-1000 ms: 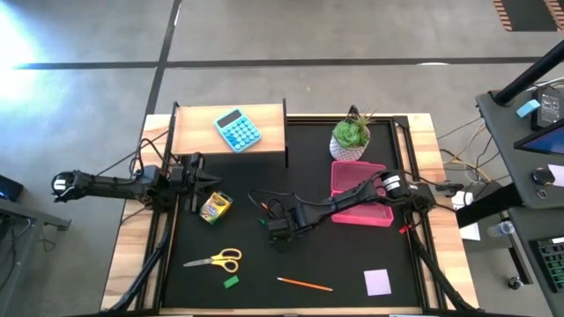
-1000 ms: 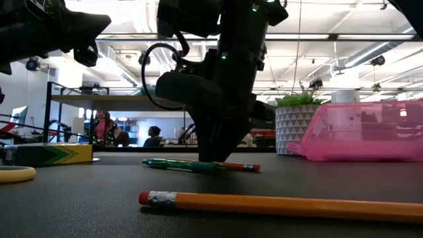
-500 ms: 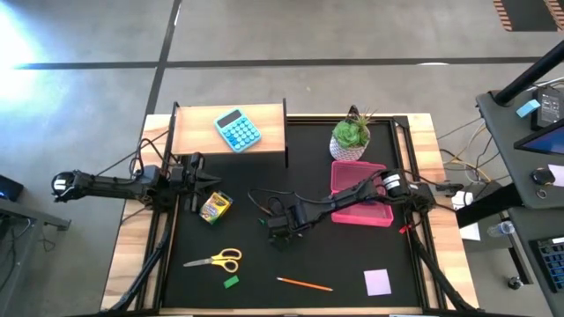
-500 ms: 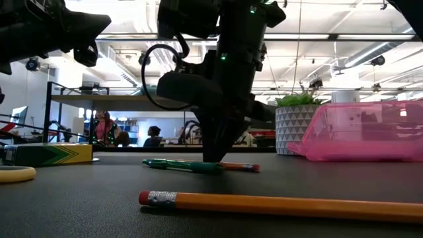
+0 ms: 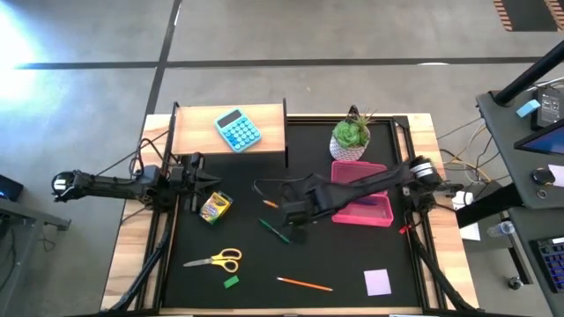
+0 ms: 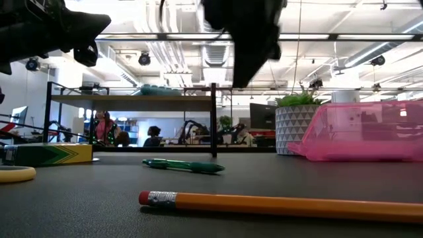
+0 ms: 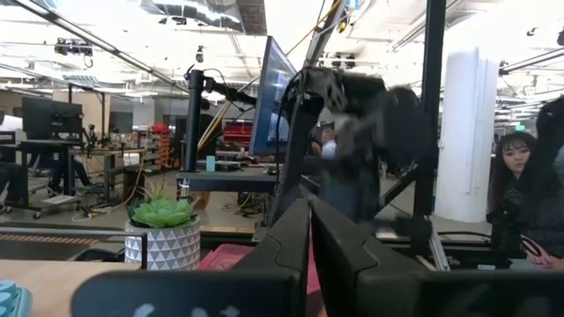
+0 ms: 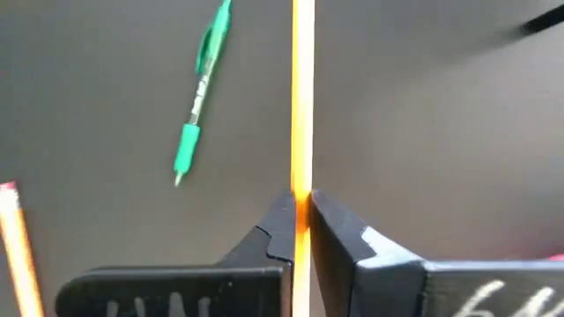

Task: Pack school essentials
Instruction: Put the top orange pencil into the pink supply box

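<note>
Right gripper [image 8: 301,216] is pinched tight on an orange pencil [image 8: 302,97], lifted above the bench [image 5: 352,264] just beside the pink case [image 5: 368,210]. Green pen [image 5: 273,231] lies right below; plant [image 5: 351,136] stands behind. Left gripper [image 7: 310,231] sits closed by the crayon box [image 5: 214,207].

In the low view the yellow pencil [image 6: 284,205] in the foreground runs off the right edge, so its tip is unseen. At the left edge only part of the scissors handle [image 6: 14,174] shows. The crayon box [image 6: 47,154] is cut by the left edge too. The right gripper [image 6: 246,33], blurred, is cut off by the top edge.
</note>
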